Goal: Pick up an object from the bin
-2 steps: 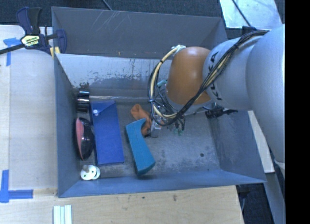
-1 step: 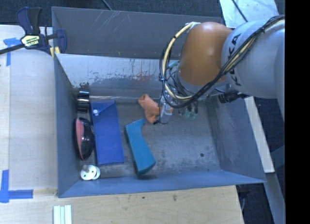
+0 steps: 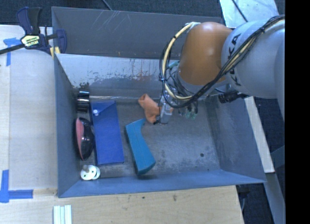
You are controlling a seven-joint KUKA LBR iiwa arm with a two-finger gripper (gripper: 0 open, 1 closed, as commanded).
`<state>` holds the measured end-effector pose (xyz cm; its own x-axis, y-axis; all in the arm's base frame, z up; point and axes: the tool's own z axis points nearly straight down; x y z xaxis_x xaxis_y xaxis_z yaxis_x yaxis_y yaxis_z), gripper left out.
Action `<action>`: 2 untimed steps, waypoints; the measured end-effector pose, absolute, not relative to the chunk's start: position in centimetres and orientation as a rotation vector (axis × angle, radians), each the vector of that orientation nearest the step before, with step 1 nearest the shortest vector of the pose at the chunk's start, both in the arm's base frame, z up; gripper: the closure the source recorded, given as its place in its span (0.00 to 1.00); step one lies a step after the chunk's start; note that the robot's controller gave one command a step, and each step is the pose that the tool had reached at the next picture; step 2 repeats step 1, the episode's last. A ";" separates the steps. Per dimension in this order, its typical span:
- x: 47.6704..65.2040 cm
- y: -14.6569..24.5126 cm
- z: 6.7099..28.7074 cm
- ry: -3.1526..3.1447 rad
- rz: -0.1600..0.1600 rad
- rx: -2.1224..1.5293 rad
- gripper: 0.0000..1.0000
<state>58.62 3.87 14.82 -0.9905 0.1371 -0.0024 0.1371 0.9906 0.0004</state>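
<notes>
- Camera view, from above: I see the grey metal bin [image 3: 193, 145], with the arm's gripper [image 3: 163, 116] lowered close to its floor, about mid-bin and towards the far wall.
- Orange lumpy thing [image 3: 148, 105]: lies just left of the gripper and seems to touch it. I cannot tell whether the grasp is released or clenched.
- Teal foam block [image 3: 139, 148]: on the near side of the orange lump, lying at a slant.
- Flat blue rectangular box [image 3: 107, 133]: just left of the block.
- Black-and-pink rounded item [image 3: 83, 138], black cylinder [image 3: 82, 101] and small white round piece [image 3: 89, 172]: along the left wall.
</notes>
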 end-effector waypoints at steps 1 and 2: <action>58.9 5.6 22.6 3.131 0.001 0.217 1.00; 58.9 5.6 22.6 3.131 0.001 0.217 1.00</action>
